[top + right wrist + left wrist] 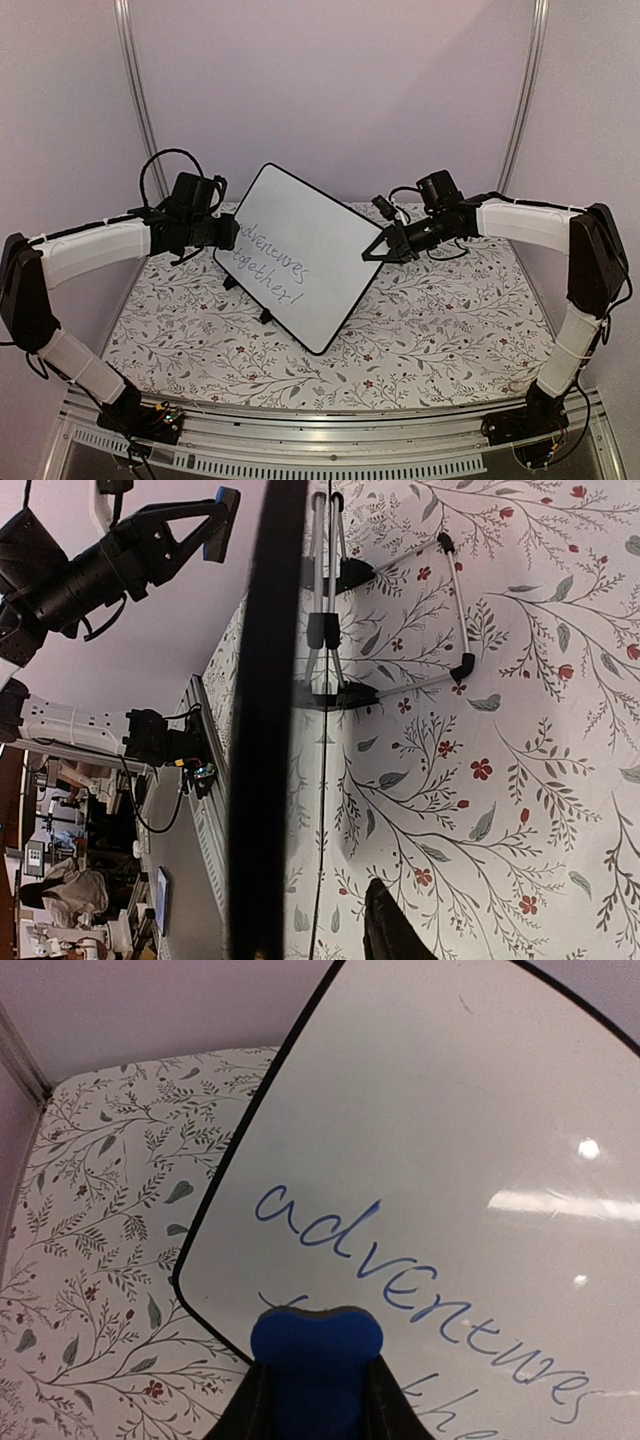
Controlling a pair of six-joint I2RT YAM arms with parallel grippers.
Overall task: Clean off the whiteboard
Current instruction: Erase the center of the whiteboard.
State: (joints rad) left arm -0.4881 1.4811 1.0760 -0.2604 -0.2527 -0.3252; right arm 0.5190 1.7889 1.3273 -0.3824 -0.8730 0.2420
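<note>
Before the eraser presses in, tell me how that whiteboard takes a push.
Probably stiff: the whiteboard shows a flat, framed panel. Likely to tip or slide, since it leans on a thin wire stand. Its glossy face looks slippery.

I see one table [450, 340] under a pale cloth [180, 330] printed with leafy sprigs and small red flowers. Between the jaws of the left gripper [232, 236] and those of the right gripper [368, 256], the whiteboard [300, 250] stands on the cloth, tilted back, with one corner low toward the near edge. It rests on small black feet [267, 317]; two show below its lower left side, under and just inward of the left jaws. In the right wrist view a wire stand [400, 620] with black joints rests on the cloth behind the board, ahead of the right jaws. Nearer than both jaws, a metal rail [330, 425] runs along the table's near edge.
</note>
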